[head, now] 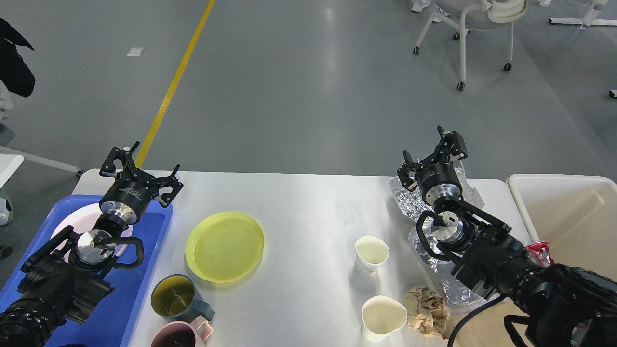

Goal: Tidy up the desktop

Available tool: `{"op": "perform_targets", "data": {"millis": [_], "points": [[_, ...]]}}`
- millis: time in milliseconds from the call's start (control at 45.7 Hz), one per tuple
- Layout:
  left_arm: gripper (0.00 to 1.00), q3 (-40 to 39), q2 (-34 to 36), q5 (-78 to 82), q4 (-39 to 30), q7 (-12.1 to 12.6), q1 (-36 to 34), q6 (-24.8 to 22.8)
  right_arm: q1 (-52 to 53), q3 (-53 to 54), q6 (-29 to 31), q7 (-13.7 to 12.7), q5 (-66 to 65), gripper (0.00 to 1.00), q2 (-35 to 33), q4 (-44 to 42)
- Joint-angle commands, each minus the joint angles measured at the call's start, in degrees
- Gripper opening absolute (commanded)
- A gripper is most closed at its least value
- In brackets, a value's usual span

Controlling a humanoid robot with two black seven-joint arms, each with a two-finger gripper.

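Two grippers, left (140,168) and right (431,156), hang spread wide and empty over the desktop (308,207), which fills the lower middle of the frame. Lower right, the paper cups (371,254) and crumpled brown paper (426,311) look light and crushable; pinch gently at rim or bulk. Yellow plate (224,246), centre left, likely stiff and slick; take its edge.

Bright, even overhead lighting, soft glare seen across the glossy desktop (299,212) and as a pale streak on the grey floor (332,62), shadows kept faint and short – sharp focus throughout, crumpled foil (409,197) glinting, slight bending noted at the edges
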Motion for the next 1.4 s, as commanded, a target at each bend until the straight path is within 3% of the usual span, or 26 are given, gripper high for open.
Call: {"op": "perform_targets", "data": {"millis": [0, 416, 1094, 1291, 1379], "points": [[1.0, -0.85, -0.25, 0.0, 0.01, -0.34, 0.09, -0.08, 0.0, 0.03, 0.0, 0.0, 0.0, 1.0, 0.0, 0.0], [1.0, -1.65, -0.51, 0.0, 0.01, -2.98, 0.26, -1.4, 0.0, -0.06, 0.0, 0.0, 0.0, 1.0, 0.0, 0.0], [1.0, -2.18, -2.44, -0.18, -0.08, -3.16, 0.18, -0.88, -0.08, -0.06, 0.0, 0.0, 0.0, 1.0, 0.0, 0.0], [1.0, -0.69, -2.09, 0.0, -0.25, -2.19, -0.17, 0.7, -0.08, -0.06, 0.0, 0.0, 0.0, 1.0, 0.0, 0.0], [1.0, 0.46, -0.08, 0.08, -0.25, -2.19, -1.75, 3.77, -0.08, -0.06, 0.0, 0.0, 0.0, 1.0, 0.0, 0.0]]}}
